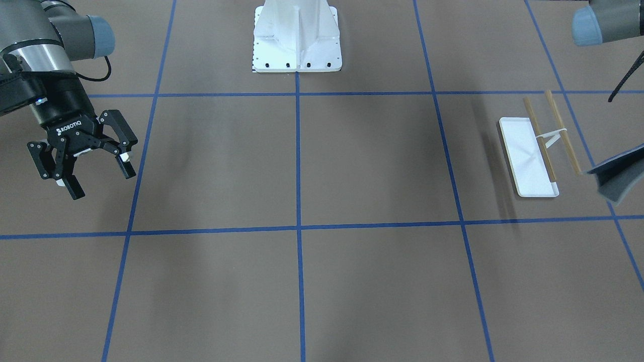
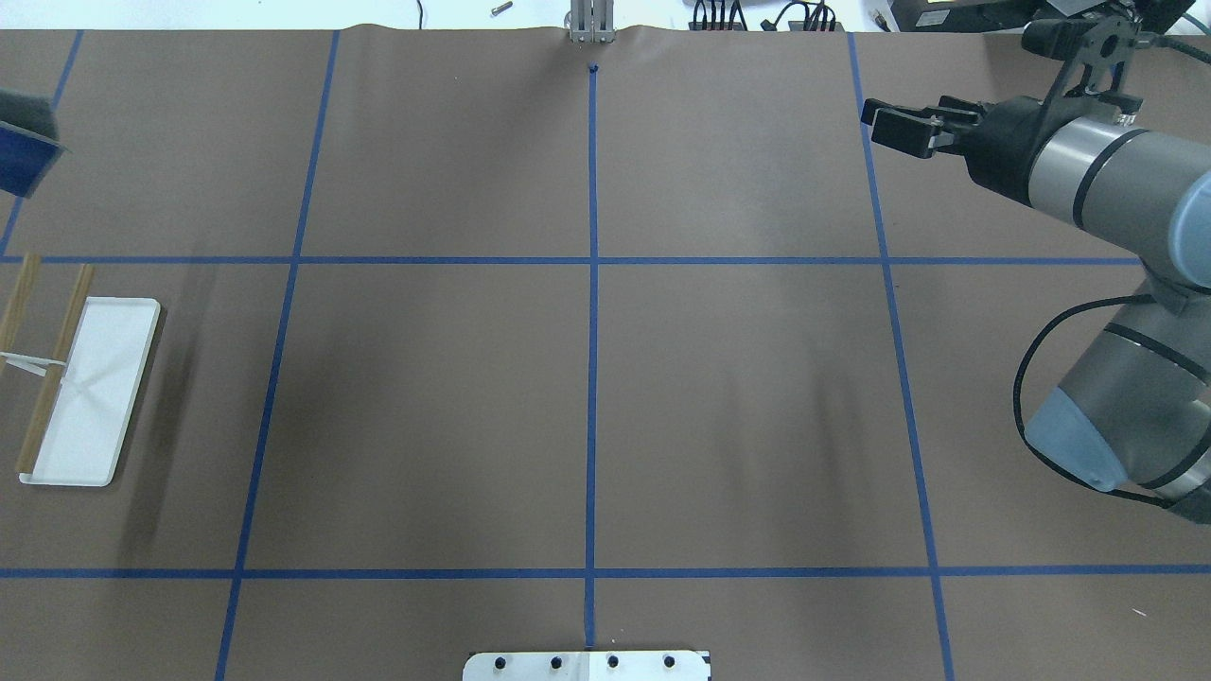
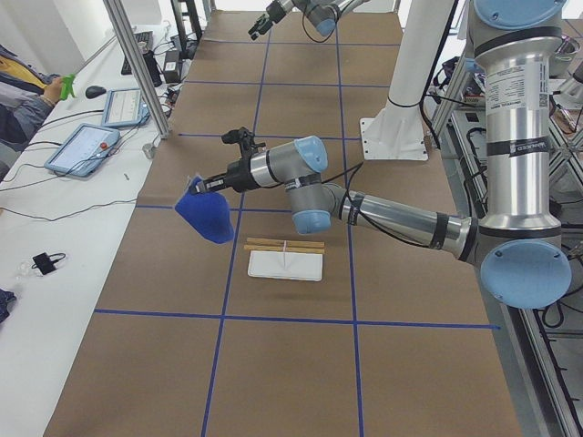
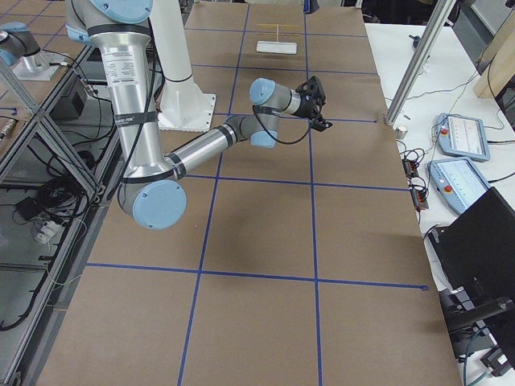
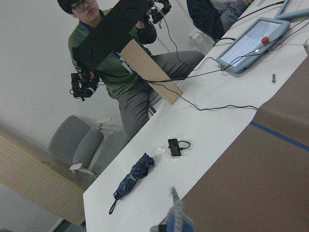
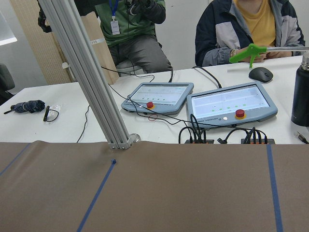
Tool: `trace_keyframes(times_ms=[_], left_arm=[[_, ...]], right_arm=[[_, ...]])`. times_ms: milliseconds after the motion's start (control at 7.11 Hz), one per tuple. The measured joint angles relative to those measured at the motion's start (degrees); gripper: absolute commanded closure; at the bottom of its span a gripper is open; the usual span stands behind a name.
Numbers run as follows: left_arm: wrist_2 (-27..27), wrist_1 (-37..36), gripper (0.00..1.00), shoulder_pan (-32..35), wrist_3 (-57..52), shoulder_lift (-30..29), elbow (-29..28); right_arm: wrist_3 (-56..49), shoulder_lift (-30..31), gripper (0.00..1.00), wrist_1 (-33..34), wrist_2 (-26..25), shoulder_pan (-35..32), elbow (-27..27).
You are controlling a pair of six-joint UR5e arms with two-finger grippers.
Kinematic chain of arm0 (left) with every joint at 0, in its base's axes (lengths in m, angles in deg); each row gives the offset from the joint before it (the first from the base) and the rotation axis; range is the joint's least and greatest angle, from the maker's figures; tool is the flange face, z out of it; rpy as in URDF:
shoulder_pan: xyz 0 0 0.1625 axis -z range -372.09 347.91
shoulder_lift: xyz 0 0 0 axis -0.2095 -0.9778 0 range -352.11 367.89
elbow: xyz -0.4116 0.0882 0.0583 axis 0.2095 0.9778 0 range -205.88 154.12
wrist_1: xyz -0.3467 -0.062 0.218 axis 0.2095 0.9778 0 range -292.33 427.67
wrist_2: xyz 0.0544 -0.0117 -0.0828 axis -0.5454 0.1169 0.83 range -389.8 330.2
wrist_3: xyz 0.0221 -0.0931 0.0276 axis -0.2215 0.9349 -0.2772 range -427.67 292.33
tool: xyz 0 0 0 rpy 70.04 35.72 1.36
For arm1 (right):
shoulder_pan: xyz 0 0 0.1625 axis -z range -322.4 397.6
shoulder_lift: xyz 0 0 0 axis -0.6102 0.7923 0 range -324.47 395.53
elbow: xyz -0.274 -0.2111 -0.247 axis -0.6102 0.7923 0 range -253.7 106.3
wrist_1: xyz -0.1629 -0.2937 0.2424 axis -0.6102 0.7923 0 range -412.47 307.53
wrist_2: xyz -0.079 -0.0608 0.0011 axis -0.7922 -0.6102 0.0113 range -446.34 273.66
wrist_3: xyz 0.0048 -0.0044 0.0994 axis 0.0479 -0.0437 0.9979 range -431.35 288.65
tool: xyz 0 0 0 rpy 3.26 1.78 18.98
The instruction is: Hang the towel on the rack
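Note:
The royal-blue towel (image 3: 206, 215) hangs in the air from the tip of my left gripper (image 3: 202, 186), just beyond the rack on the operators' side. Its edge shows at the front-facing view's right border (image 1: 620, 173), the overhead view's left border (image 2: 21, 144), and the bottom of the left wrist view (image 5: 176, 218). The left jaws are closed on the towel. The rack (image 1: 528, 156) stands on the table with its white base and two wood bars (image 2: 55, 369), bare. My right gripper (image 1: 103, 181) is open and empty, high over the table's other end (image 2: 885, 128).
The large white bolted pedestal (image 1: 297, 42) stands at the robot's side of the table's middle. Blue tape lines cross the brown table (image 2: 587, 397). An aluminium post (image 6: 89, 82), control tablets (image 6: 231, 104) and seated operators lie beyond the far edge.

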Motion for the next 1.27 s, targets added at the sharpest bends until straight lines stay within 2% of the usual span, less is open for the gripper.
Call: trace_keyframes(times_ms=[281, 562, 703, 984, 1266], left_arm=[[-0.6, 0.8, 1.0, -0.7, 9.1, -3.0, -2.2], [-0.7, 4.5, 1.0, -1.0, 11.3, -2.7, -2.5], [-0.6, 7.9, 1.0, -2.8, 11.7, -0.9, -2.5], [-1.2, 14.5, 1.0, -11.1, 11.3, 3.8, -2.5], [0.0, 23.3, 1.0, -16.6, 10.9, 11.5, -2.4]], right_arm=[[0.1, -0.2, 0.0, 0.0, 0.0, -0.1, 0.1], [0.1, 0.0, 0.0, 0.0, 0.1, -0.1, 0.1], [0.1, 0.2, 0.0, -0.1, 0.1, -0.2, 0.0], [0.1, 0.3, 0.0, -0.2, 0.2, -0.2, -0.1], [0.1, 0.3, 0.0, -0.3, 0.2, -0.2, 0.0]])
